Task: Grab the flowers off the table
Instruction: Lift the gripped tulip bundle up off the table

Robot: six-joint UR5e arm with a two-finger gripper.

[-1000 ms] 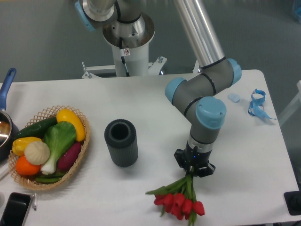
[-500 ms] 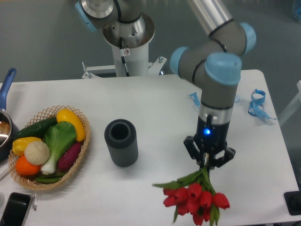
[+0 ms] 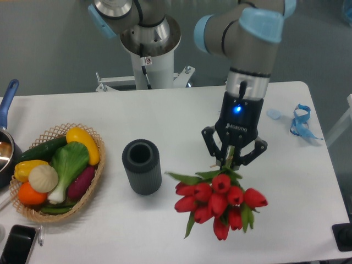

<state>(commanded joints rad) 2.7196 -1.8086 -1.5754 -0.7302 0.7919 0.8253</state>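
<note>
Camera view, fixed, looking down on the bench.
Arm: reaches in from the top, wrist pointing down over the right half of the bench [image 3: 165, 118].
End effector [image 3: 231, 163]: fingers closed around the green stems of the flowers; a blue light shows on the wrist above.
Flowers [image 3: 218, 201]: red tulip heads hang below the end effector, blooms toward the camera, green leaves spread at the sides; appear held above the bench surface, right of centre.
Dark cylinder [image 3: 142, 166]: ribbed, open top, upright, left of the flowers and apart from them.
Wicker basket [image 3: 97, 175]: at the left edge, filled with colourful vegetables.
Blue ribbon [image 3: 300, 121]: lies near the right edge.
Phone [image 3: 16, 244]: dark, at the lower-left corner.
Pan [image 3: 6, 140]: blue handle, partly cut off at the left.
</note>
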